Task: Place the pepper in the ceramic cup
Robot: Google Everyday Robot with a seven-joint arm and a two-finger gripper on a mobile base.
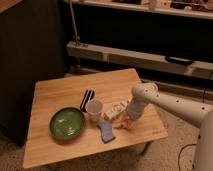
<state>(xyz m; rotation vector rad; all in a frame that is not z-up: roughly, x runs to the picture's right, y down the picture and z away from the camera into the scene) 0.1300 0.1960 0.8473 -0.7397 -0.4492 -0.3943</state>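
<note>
Tool point(128, 118) low over pepper point(125, 124), grip state unclear; pepper partly hidden; ceramic cup point(94, 107) near.

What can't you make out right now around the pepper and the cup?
All in the camera view:
The pepper is mostly covered by the gripper, which is low over it, right of the white bottle; held or not, cannot tell.
The ceramic cup is light inside and looks empty.
The bottle's label is too small to read.
The arm has its base cut off by the right edge.
</note>
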